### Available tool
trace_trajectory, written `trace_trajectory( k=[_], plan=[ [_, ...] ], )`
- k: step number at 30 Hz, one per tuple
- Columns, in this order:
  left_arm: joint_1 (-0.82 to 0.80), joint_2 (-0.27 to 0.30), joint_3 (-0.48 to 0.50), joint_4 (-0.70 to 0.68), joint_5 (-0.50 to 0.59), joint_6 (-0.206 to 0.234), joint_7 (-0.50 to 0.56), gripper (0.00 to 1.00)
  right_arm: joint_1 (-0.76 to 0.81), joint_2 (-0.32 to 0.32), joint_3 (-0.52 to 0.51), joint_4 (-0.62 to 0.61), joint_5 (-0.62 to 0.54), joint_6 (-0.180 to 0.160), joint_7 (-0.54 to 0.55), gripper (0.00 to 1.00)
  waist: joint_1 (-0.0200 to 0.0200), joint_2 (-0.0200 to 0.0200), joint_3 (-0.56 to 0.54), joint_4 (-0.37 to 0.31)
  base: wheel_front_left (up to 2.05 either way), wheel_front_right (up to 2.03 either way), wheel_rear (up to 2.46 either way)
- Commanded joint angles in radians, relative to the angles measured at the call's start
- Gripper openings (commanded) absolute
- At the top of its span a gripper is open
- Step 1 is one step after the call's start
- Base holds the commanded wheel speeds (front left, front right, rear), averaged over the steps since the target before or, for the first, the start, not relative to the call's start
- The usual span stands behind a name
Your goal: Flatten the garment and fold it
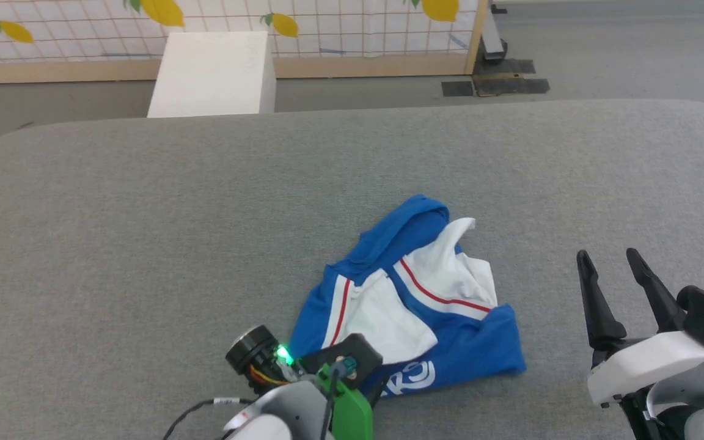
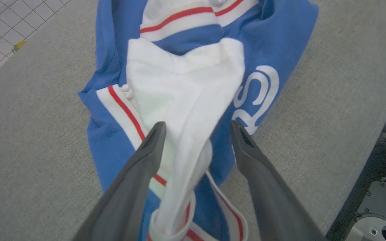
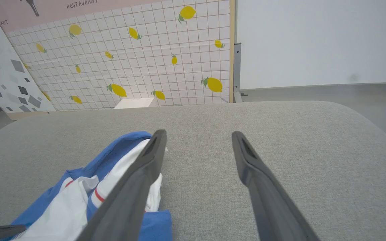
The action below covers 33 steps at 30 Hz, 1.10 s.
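The garment (image 1: pixel 413 293) is royal blue with white sleeves, thin red stripes on white trim and white lettering. The table (image 1: pixel 144 214) is plain flecked grey, and the wall panel (image 3: pixel 146 67) is a white grid scattered with yellow, green-leafed lemons.

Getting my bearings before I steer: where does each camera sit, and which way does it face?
Head view: on the head, facing forward and down at the shirt on the table; right hand lower right, left forearm at the bottom.
Left wrist view: on the left wrist, looking down along the open left hand, which straddles a white fold of shirt.
Right wrist view: on the right wrist, facing across the table to the lemon wall; own open hand in front.
Shared: all three show the shirt.
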Motion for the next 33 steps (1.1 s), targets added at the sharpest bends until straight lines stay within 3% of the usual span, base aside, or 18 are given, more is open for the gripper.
trace_trajectory(
  k=[1, 6, 7, 8, 9, 13, 17, 24, 28, 32, 33],
  plan=[
    [-0.025, -0.003, -0.003, -0.005, 0.010, 0.006, 0.021, 1.00, 0.006, 0.002, 0.003, -0.002, 0.007, -0.002, -0.009, 1.00, 0.0000, 0.0000, 0.008, -0.012, 0.00, 0.00, 0.00],
    [-0.058, -0.023, -0.004, 0.019, 0.019, 0.032, 0.090, 1.00, 0.002, 0.002, 0.012, 0.003, 0.016, -0.002, -0.014, 1.00, 0.0000, 0.0000, 0.017, -0.027, 0.00, 0.00, 0.00],
    [-0.065, -0.030, -0.003, 0.025, 0.017, 0.035, 0.095, 0.96, 0.000, 0.002, 0.013, 0.004, 0.018, -0.002, -0.015, 1.00, 0.0000, 0.0000, 0.019, -0.028, 0.00, 0.00, 0.00],
    [-0.073, -0.038, -0.002, 0.034, 0.015, 0.038, 0.098, 0.07, -0.001, 0.002, 0.014, 0.005, 0.019, -0.002, -0.014, 1.00, 0.0000, 0.0000, 0.020, -0.030, 0.00, 0.00, 0.00],
    [-0.080, -0.043, -0.004, 0.043, 0.015, 0.038, 0.103, 0.00, -0.002, 0.002, 0.017, 0.006, 0.021, -0.002, -0.013, 1.00, 0.0000, 0.0000, 0.022, -0.030, 0.00, 0.00, 0.00],
    [-0.101, -0.080, 0.025, 0.060, -0.020, 0.055, 0.069, 0.00, -0.006, 0.002, 0.021, 0.009, 0.039, -0.002, -0.014, 1.00, 0.0000, 0.0000, 0.026, -0.029, 0.00, 0.00, 0.00],
    [-0.109, -0.107, 0.154, 0.048, -0.085, 0.143, -0.051, 0.00, -0.005, 0.002, 0.021, 0.013, 0.045, -0.002, -0.012, 1.00, 0.0000, 0.0000, 0.024, -0.017, 0.00, 0.00, 0.00],
    [-0.004, -0.080, 0.482, 0.003, -0.254, 0.319, -0.240, 0.00, -0.005, 0.002, 0.025, 0.016, 0.047, -0.002, -0.003, 1.00, 0.0000, 0.0000, 0.009, 0.010, 0.00, 0.00, 0.00],
    [0.100, -0.057, 0.633, 0.023, -0.334, 0.385, -0.292, 0.00, -0.002, 0.002, 0.027, 0.019, 0.049, -0.002, 0.007, 1.00, 0.0000, 0.0000, 0.004, 0.029, 0.00, 0.00, 0.00],
    [0.191, -0.061, 0.721, 0.087, -0.390, 0.431, -0.310, 0.00, 0.001, 0.002, 0.026, 0.022, 0.047, -0.002, 0.024, 1.00, 0.0000, 0.0000, 0.000, 0.047, 0.00, 0.00, 0.00],
    [0.210, -0.072, 0.738, 0.106, -0.410, 0.438, -0.309, 0.05, 0.002, 0.002, 0.026, 0.023, 0.046, -0.002, 0.029, 1.00, 0.0000, 0.0000, -0.002, 0.051, 0.00, 0.00, 0.00]
  ],
)
